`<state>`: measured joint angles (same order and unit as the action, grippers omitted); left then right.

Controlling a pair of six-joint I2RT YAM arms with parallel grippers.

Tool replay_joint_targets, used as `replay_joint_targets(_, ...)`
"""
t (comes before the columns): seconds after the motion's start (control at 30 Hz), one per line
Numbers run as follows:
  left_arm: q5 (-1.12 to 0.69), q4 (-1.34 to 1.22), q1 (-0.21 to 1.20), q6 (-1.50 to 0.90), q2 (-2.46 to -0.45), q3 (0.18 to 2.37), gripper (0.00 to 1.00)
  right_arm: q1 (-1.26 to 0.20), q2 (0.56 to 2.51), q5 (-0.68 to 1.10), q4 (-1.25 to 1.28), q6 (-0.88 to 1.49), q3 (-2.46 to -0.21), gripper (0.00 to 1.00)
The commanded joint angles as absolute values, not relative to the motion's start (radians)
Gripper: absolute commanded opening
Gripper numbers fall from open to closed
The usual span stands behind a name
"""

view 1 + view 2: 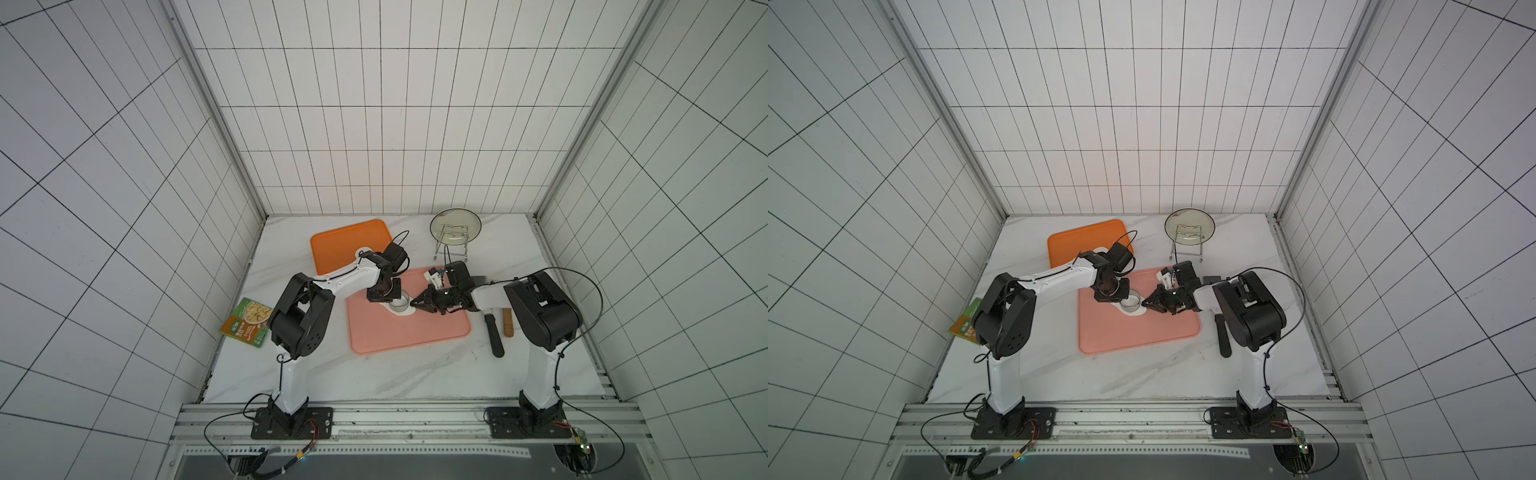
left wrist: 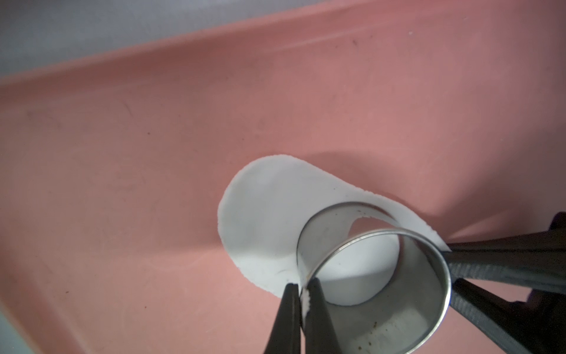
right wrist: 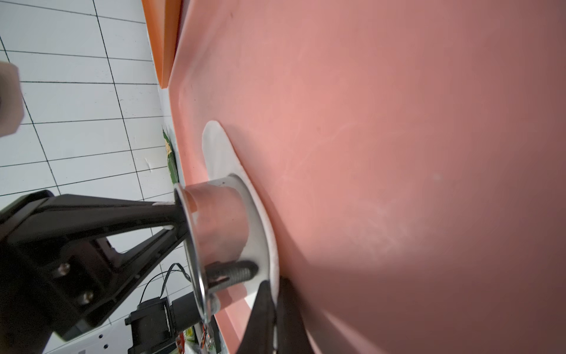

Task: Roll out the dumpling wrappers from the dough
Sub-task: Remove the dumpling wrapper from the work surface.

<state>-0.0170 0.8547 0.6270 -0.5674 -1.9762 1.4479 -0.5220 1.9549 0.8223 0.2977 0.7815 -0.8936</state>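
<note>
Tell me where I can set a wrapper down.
Free: the pink mat between the dough and its near edge; the orange tray, far side. Crowded: the steel ring, gripped by the left hand, right hand pinching the dough beside it.

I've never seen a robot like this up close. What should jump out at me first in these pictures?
Your eye lands on the middle of the pink mat, where a shiny steel ring stands on a flattened white dough. The left hand pinches the ring's rim, and the right hand nips the dough's edge beside it. Behind them lies a bright orange tray.
</note>
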Motion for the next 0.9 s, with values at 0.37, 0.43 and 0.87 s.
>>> replay_joint_targets(0.37,-0.003,0.868,0.631,-0.563,-1.990,1.421,0.00,-0.491,1.869,0.818,0.437,0.853,-0.815,0.01)
replay_joint_targets(0.43,-0.003,0.870,0.631,-0.562,-1.991,1.423,0.00,-0.493,1.858,0.829,0.449,0.874,-0.813,0.01)
replay_joint_targets(0.87,0.000,0.869,0.630,-0.560,-1.995,1.425,0.00,-0.505,1.819,0.885,0.469,0.898,-0.817,0.00)
